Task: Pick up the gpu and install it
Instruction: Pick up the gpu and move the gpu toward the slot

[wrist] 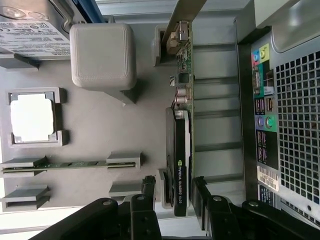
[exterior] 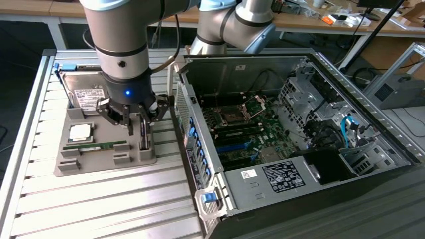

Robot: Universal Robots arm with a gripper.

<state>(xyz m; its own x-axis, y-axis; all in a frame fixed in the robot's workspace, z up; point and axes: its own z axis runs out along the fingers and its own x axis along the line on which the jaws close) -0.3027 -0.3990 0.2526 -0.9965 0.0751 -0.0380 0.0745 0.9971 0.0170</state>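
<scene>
Spread jaws straddle the gpu standing edge-on.

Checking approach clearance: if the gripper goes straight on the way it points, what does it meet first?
Probably the gpu, standing on edge in the gray tray and centred under the open gripper. If the gripper straddles the card cleanly, the tray comes next; depth is unclear.

A robotics lab, with robot arm, slatted aluminium bench, opened computer tower, cluttered desks.
</scene>
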